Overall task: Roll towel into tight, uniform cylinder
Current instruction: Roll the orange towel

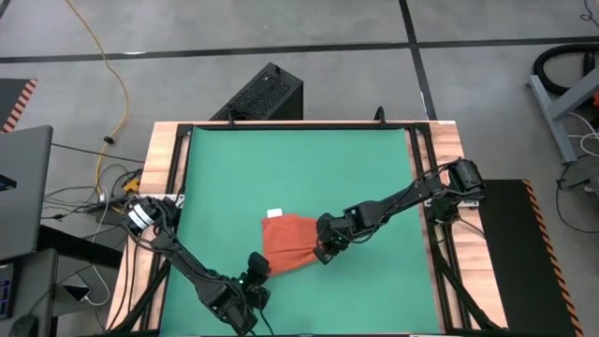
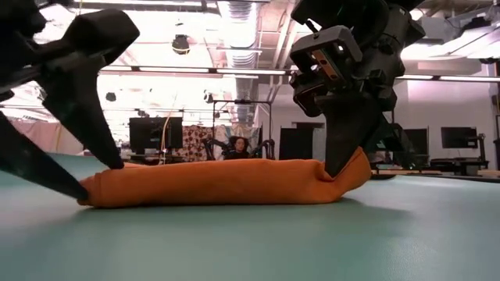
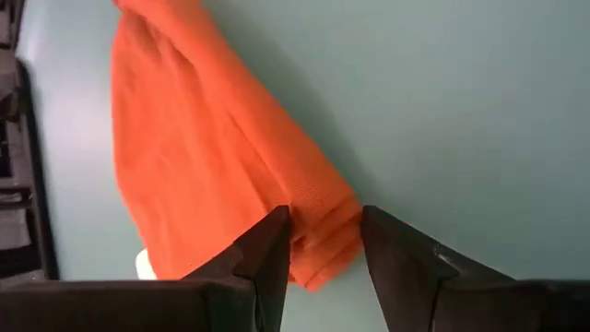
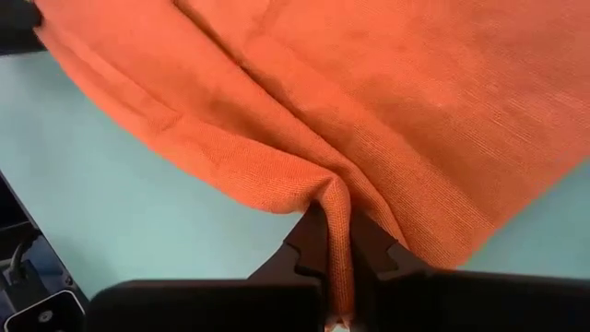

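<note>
Low view, foreground: the green mat [image 2: 312, 242] fills the lower half of the frame, and the towel [image 2: 226, 183] lies on it as a low, partly rolled orange-red bundle across the centre. At the far left of the frame the left gripper [image 2: 101, 179] stands at the towel's left end with its jaws parted, one finger on each side of that end; the left wrist view shows the corner of the cloth [image 3: 318, 244] in the gap between the two fingers [image 3: 267, 254], and whether they touch it cannot be told. At the right of the frame the right gripper [image 2: 344, 168] comes down onto the towel's right end, where the cloth rises into a small peak. In the right wrist view its jaws are closed on a raised fold of the towel [image 4: 336, 221]

High view: the towel [image 1: 285, 243] sits just below the centre of the mat [image 1: 299, 168], its small white tag [image 1: 274, 214] at the upper edge. The left gripper [image 1: 258, 266] is at the towel's lower left, the right gripper [image 1: 323, 251] at its right edge. The wooden bench [image 1: 161, 168] frames the mat; a black box [image 1: 262, 94] rests on the floor [image 1: 281, 28] above it in the frame

Low view, background: a person [image 2: 237, 146] is seated far behind the towel among monitors
</note>
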Robot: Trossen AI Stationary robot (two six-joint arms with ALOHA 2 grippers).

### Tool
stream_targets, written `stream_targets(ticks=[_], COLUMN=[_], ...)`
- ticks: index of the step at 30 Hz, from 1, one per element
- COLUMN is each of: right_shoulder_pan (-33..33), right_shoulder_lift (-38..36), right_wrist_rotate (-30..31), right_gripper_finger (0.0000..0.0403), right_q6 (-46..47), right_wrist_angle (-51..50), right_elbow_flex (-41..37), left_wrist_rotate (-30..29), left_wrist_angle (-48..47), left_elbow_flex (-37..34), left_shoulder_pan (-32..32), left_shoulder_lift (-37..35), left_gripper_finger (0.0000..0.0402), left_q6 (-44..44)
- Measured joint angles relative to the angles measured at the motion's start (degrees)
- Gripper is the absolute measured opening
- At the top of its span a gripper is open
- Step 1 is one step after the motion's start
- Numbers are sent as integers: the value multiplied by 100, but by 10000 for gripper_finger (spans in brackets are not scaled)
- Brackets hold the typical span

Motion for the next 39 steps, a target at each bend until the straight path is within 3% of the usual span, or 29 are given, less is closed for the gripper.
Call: stream_targets(ticks=[7,11,16,22,25,30,34,39], right_shoulder_pan=[0,1,13,81,119,188,197,191], right_shoulder_lift=[0,0,0,0,0,0,0,0], right_wrist_rotate=[50,94,125,129,140,162,153,146], right_gripper_finger=[27,27,28,28,27,27,28,27], right_q6=[-1,-4,-6,-3,-1,1,2,-10], right_wrist_angle=[0,0,2,15,15,13,10,-6], right_elbow_flex=[2,0,0,1,1,0,2,4], left_wrist_rotate=[-82,162,-30,-219,-208,-241,-167,-291], left_wrist_angle=[-19,193,699,667,543,383,251,73], left_elbow_flex=[-3,-116,-434,-625,-627,-600,-450,-412], left_shoulder_pan=[4,46,89,138,174,188,205,239], left_shoulder_lift=[0,0,-6,-20,-17,-11,-71,-656], left_gripper_finger=[128,128,128,126,103,14,4,2], left_q6=[-18,-109,-102,-487,-718,-880,-922,-819])
